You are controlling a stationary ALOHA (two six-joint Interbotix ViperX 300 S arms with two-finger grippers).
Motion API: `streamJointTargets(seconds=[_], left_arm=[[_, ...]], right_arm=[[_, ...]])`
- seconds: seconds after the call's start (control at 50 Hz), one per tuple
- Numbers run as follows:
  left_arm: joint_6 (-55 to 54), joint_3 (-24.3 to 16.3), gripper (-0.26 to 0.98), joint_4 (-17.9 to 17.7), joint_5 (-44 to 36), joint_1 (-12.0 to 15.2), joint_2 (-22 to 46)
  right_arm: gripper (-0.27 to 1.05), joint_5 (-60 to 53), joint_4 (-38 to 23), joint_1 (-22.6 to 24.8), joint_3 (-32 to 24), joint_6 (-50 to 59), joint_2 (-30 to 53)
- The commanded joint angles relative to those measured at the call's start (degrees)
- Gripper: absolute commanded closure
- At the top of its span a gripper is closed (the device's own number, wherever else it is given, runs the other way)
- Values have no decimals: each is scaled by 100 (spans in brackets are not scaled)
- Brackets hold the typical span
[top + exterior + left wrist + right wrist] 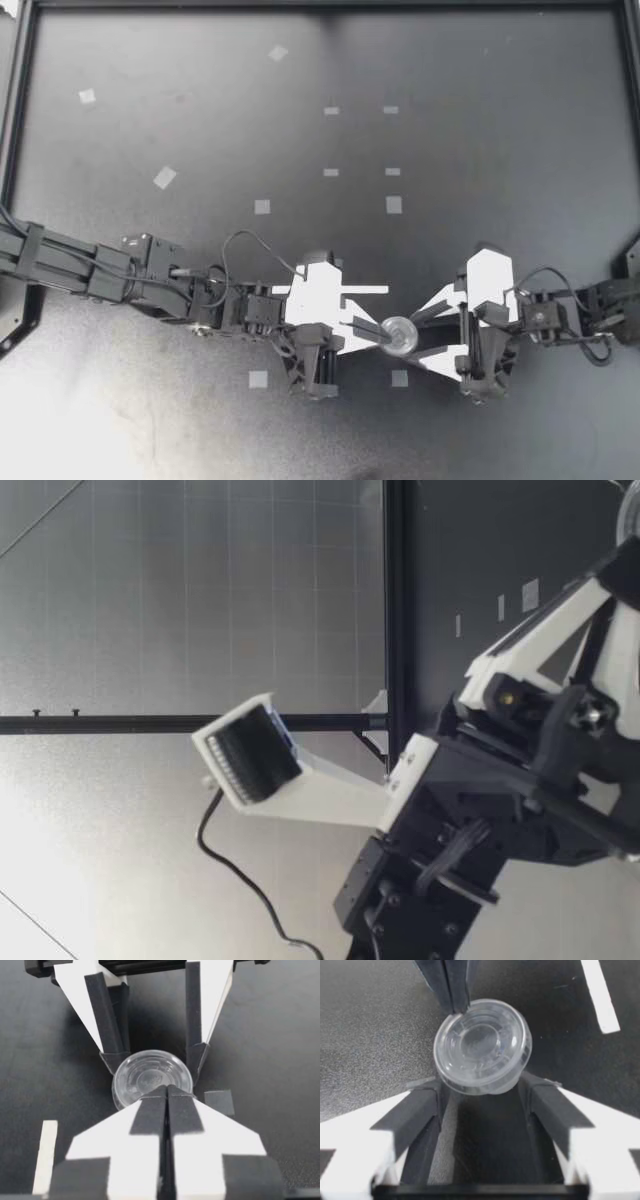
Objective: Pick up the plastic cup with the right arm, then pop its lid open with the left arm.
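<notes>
A small clear plastic cup sits between my two grippers near the table's front middle. My left gripper reaches in from the left and is shut on nothing, its two fingertips pressed together above the cup. My right gripper faces it from the right, open, with one finger on each side of the cup, close against its wall. Whether the cup rests on the table or hangs just above it does not show. In the low view one arm's wrist block fills the near side.
Small white tape squares dot the dark table, one just in front of the cup and others farther back. A black frame rail runs along the back and sides.
</notes>
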Motion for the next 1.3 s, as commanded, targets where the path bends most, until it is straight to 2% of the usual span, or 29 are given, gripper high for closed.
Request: streamJointTargets(seconds=[0.0, 0.46, 0.7, 0.94, 1.02, 1.28], left_arm=[[9, -97, 80, 0, -70, 0, -70], [-9, -105, 80, -18, -70, -9, 132], [-26, 18, 80, -26, 18, -9, 9], [-26, -26, 80, -26, 0, -9, 53], [-26, -26, 80, -26, 9, -9, 44], [-53, 97, 80, -26, 35, 0, -246]], right_arm=[[16, -62, 18, -35, -105, -53, -35], [16, -26, 9, -35, -255, -105, 18], [16, -18, 9, -35, -264, -105, 53], [19, 193, 9, -35, -352, -105, 105], [23, 404, 0, -35, -396, -114, 88], [51, 580, -149, -35, -387, -211, -114]])
